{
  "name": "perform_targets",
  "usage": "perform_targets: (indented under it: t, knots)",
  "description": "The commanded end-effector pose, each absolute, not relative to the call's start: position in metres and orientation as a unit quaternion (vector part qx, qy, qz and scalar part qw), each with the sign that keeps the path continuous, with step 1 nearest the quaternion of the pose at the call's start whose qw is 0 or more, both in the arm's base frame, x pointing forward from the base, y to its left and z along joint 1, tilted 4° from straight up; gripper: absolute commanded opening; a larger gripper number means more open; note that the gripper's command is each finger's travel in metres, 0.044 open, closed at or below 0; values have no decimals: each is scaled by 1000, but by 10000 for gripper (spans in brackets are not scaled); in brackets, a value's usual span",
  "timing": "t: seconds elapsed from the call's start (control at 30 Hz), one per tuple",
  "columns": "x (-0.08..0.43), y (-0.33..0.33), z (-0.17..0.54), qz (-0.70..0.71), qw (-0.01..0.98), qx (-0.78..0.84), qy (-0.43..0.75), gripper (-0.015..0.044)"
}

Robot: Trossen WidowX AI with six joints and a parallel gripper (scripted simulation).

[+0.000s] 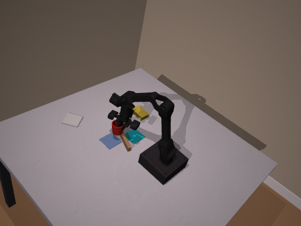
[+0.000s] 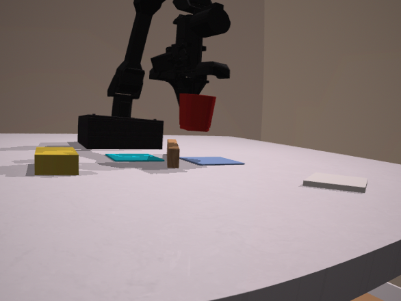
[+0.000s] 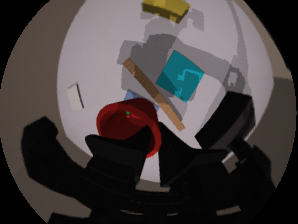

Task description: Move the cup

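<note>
Overhead, gripper (image 2: pixel 187 89) clamped on red cup (image 2: pixel 197 112) rim, above blue pad (image 2: pixel 212 161), no readable writing.

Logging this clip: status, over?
Gripper shut on red cup, airborne, slightly tilted. Above blue pad; teal pad is the goal. Wooden block stands between the pads.
</note>
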State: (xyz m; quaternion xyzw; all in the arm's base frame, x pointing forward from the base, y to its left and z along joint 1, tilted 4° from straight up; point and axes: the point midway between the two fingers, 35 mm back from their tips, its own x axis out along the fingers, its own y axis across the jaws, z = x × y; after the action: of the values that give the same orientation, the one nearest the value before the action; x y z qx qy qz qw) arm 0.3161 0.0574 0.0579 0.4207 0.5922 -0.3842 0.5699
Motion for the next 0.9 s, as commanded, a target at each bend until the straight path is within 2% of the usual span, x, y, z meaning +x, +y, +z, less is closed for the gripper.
perform_targets:
  t: [0.0, 0.87]
  knots:
    - [311, 47, 56, -385, 569, 419, 594, 0]
    - [291, -11, 56, -387, 569, 417, 594, 0]
